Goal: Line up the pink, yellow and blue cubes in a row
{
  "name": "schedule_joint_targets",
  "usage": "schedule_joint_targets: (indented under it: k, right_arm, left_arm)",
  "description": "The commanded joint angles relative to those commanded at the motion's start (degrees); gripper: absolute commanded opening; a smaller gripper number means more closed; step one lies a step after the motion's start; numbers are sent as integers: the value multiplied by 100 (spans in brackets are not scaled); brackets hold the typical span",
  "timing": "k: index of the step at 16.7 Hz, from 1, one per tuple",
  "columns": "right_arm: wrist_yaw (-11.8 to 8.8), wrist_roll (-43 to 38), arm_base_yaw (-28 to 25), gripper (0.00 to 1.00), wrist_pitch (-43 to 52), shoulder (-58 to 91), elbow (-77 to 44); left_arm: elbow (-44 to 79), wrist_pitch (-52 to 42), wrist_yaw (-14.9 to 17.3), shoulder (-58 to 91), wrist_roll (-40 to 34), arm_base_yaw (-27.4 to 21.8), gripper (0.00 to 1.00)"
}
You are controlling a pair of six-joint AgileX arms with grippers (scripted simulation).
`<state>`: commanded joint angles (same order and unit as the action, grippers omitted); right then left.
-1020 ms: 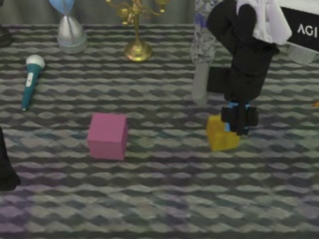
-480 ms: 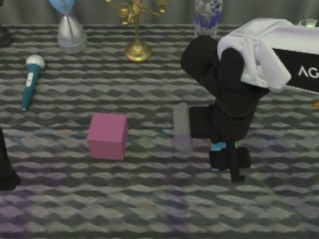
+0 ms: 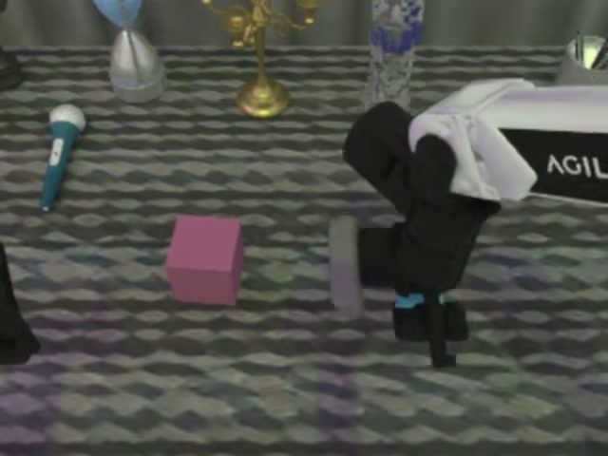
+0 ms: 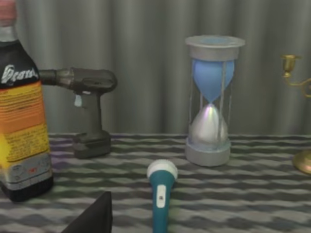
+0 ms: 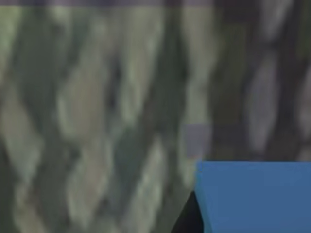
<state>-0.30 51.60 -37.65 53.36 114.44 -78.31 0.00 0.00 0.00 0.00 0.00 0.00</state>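
The pink cube (image 3: 204, 258) sits on the patterned cloth left of centre. My right gripper (image 3: 430, 328) hangs low over the cloth right of centre, shut on the small blue cube (image 3: 409, 301), of which only a thin blue strip shows between the black fingers. In the right wrist view the blue cube (image 5: 255, 196) fills the corner right at the camera, just above the cloth. The yellow cube is hidden in every view. My left gripper (image 3: 11, 328) stays parked at the table's left edge, and one dark finger (image 4: 95, 216) of it shows.
Along the back stand an hourglass (image 3: 133, 57), a gold candlestick (image 3: 261, 90), a patterned vase (image 3: 391, 47) and a metal cup (image 3: 584, 57). A teal microphone (image 3: 59, 152) lies at the back left. A drill (image 4: 87, 111) and a bottle (image 4: 22, 121) stand farther left.
My right arm has come toward the table's front and slightly left, carrying the blue cube. The yellow cube, visible a second ago beside the gripper, is now covered by the arm.
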Motion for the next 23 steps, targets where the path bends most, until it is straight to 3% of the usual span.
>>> schedule_joint_targets:
  k: [3,8,21,23]
  right_arm:
    - [3,32,-38,0,-546,198,339]
    - [5,36,-43,0,-634,238,401]
    - [5,36,-43,98,-634,238,401]
    - [5,36,-43,100,-634,238,401]
  left_arm:
    - [0,0,0,0,0,0,100]
    - [0,0,0,0,0,0,100]
    - [0,0,0,0,0,0,100]
    - [0,0,0,0,0,0,100]
